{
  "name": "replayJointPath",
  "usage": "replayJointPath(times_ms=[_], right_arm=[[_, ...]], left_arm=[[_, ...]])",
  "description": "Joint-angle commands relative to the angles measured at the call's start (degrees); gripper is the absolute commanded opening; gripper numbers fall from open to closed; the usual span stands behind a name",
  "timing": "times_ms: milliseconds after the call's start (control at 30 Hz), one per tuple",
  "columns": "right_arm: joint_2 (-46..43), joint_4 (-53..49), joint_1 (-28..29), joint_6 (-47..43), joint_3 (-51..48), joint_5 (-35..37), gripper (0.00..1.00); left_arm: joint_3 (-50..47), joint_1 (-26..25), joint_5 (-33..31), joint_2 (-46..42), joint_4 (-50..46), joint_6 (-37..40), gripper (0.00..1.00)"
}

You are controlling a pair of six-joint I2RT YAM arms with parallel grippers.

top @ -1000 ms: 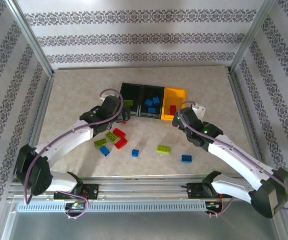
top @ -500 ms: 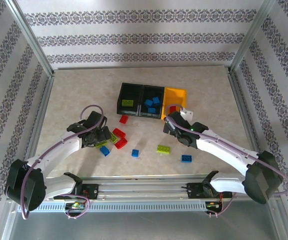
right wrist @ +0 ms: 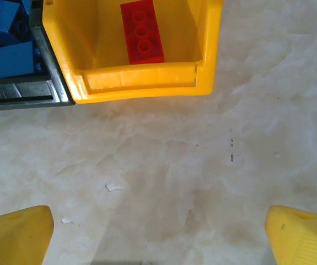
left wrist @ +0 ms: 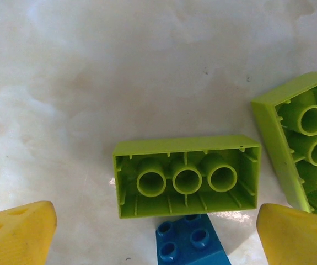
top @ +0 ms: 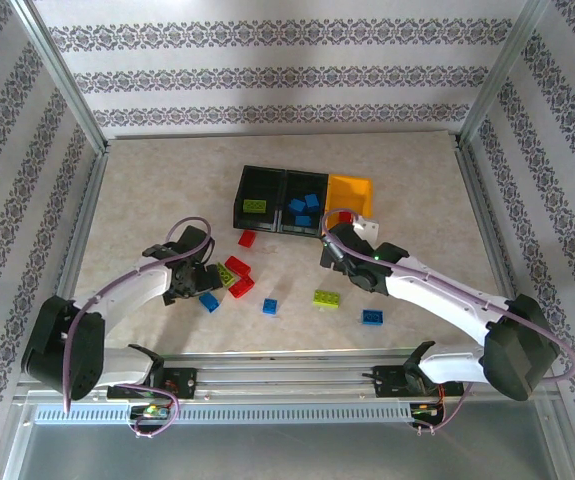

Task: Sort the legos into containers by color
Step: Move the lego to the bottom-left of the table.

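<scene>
The containers stand in a row at the table's middle: a black bin (top: 254, 207) holding a lime green lego, a black bin (top: 302, 210) with blue legos, and a yellow bin (top: 351, 191) (right wrist: 147, 83) with a red lego (right wrist: 141, 33) inside. My left gripper (top: 195, 282) (left wrist: 157, 234) is open and low over the loose pile. Its yellow fingertips (left wrist: 15, 232) stand either side of an upside-down lime green lego (left wrist: 187, 176) without touching it. A second green lego (left wrist: 307, 143) and a blue one (left wrist: 191, 243) lie beside it. My right gripper (top: 333, 246) (right wrist: 158, 237) is open and empty over bare table just in front of the yellow bin.
Loose legos lie on the table near the arms: red ones (top: 248, 238) (top: 239, 276), blue ones (top: 209, 301) (top: 270, 306) (top: 372, 316), and green ones (top: 327, 297). Metal frame posts and patterned walls enclose the table.
My left arm drew back from the left black bin and came down over the green lego in the pile. My right arm pulled back from the yellow bin toward the near side.
</scene>
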Motion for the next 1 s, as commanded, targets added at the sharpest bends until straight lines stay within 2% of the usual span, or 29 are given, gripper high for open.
replayJointPath(times_ms=[0, 167, 333, 700, 800, 967], right_arm=[[0.30, -1.00, 0.73, 1.31, 1.10, 0.36, 0.98], [0.20, -0.97, 0.87, 1.38, 1.02, 0.48, 0.98], [0.28, -1.02, 0.84, 1.37, 1.02, 0.58, 0.98], [0.83, -0.93, 0.84, 1.51, 1.13, 0.33, 0.98], [0.71, -0.98, 0.98, 1.63, 1.10, 0.39, 0.98], [0.63, -0.93, 0.95, 1.84, 0.93, 0.55, 0.98]], left_arm=[[0.56, 0.83, 0.38, 1.15, 1.79, 2.20, 0.95], [0.40, 0.90, 0.51, 2.88, 2.77, 2.44, 0.95], [-0.72, 1.56, 0.36, 3.38, 3.10, 1.90, 0.88], [-2.68, 4.97, 1.82, 4.57, 6.75, 2.04, 0.82], [-2.93, 5.41, 2.38, 5.13, 7.16, 1.76, 0.76], [-3.86, 5.87, 3.62, 4.97, 7.73, 0.79, 0.76]])
